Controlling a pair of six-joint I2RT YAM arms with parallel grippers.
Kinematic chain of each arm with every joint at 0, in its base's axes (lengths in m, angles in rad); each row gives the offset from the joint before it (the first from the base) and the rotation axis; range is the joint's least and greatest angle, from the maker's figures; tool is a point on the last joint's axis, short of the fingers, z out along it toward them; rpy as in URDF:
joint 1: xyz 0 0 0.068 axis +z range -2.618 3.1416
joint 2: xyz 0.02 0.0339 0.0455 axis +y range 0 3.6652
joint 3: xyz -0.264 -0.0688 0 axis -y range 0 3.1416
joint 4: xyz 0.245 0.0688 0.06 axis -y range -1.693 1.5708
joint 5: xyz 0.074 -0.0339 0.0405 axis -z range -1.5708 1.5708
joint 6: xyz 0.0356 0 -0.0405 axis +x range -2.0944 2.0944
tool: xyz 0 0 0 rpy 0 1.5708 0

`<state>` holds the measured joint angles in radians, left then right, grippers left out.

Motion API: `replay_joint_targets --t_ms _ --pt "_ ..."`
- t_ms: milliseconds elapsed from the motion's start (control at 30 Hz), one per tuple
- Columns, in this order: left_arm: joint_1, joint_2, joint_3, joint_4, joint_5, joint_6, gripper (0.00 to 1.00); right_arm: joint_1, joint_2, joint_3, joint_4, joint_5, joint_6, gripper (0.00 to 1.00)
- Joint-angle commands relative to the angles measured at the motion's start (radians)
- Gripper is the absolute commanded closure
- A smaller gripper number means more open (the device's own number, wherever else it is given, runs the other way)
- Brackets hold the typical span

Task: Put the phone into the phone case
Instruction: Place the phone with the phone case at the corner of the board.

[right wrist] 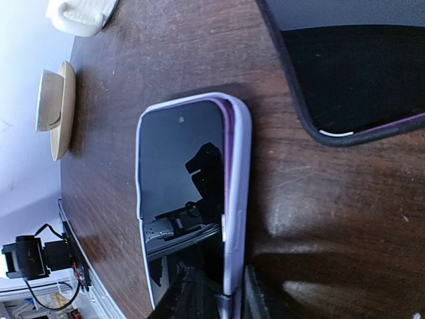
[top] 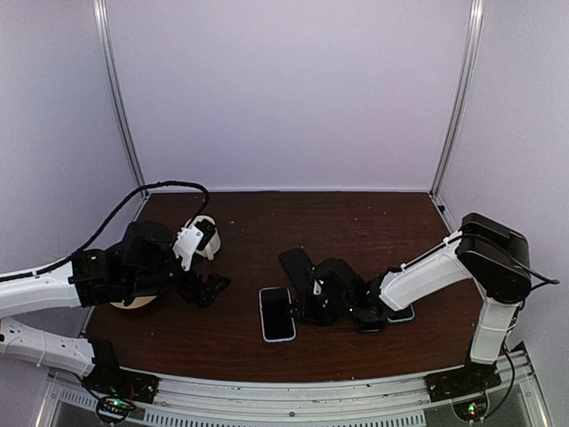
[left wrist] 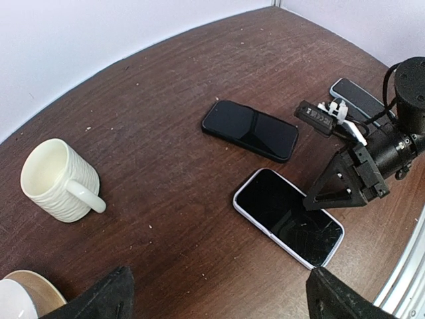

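Note:
The phone (top: 277, 313) lies screen up on the table inside the white phone case (right wrist: 239, 166). A thin purple edge of the phone (right wrist: 179, 173) shows along the case's right wall. My right gripper (right wrist: 232, 292) straddles that long rim near its middle, its jaws a little apart with a slim gap to the case. From the left wrist view the cased phone (left wrist: 289, 216) lies ahead to the right, with the right gripper's finger (left wrist: 339, 183) at the middle of its right long side. My left gripper (left wrist: 219, 292) hangs wide open and empty above bare table, left of the phone.
A second dark phone (top: 296, 265) lies just behind the cased one. Another phone (top: 402, 313) lies under the right arm. At the left stand a white mug (top: 203, 238) and a cup on a saucer (left wrist: 26, 292).

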<state>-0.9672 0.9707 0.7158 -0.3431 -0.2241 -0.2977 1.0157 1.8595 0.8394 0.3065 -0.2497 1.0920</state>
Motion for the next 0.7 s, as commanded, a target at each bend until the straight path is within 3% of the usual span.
replay_joint_targets --t_ms 0,167,333,433,533,667 --pt "0.009 -0.011 0.025 0.022 0.007 -0.012 0.06 0.02 -0.025 0.023 -0.159 0.068 -0.042 0.68" --pt "0.01 -0.004 0.024 0.019 0.017 -0.014 0.06 0.019 -0.078 0.22 -0.558 0.16 -0.261 0.56" --pt "0.013 -0.004 0.022 0.023 0.017 -0.014 0.06 -0.011 -0.041 0.473 -0.91 0.348 -0.481 0.35" --pt "0.015 0.002 0.025 0.021 0.023 -0.014 0.06 -0.047 0.022 0.58 -0.999 0.405 -0.574 0.22" --pt "0.015 0.006 0.027 0.016 0.025 -0.011 0.06 -0.089 0.11 0.68 -1.048 0.419 -0.649 0.01" --pt "0.017 0.01 0.025 0.016 0.025 -0.006 0.06 -0.134 0.226 0.821 -1.077 0.384 -0.719 0.0"
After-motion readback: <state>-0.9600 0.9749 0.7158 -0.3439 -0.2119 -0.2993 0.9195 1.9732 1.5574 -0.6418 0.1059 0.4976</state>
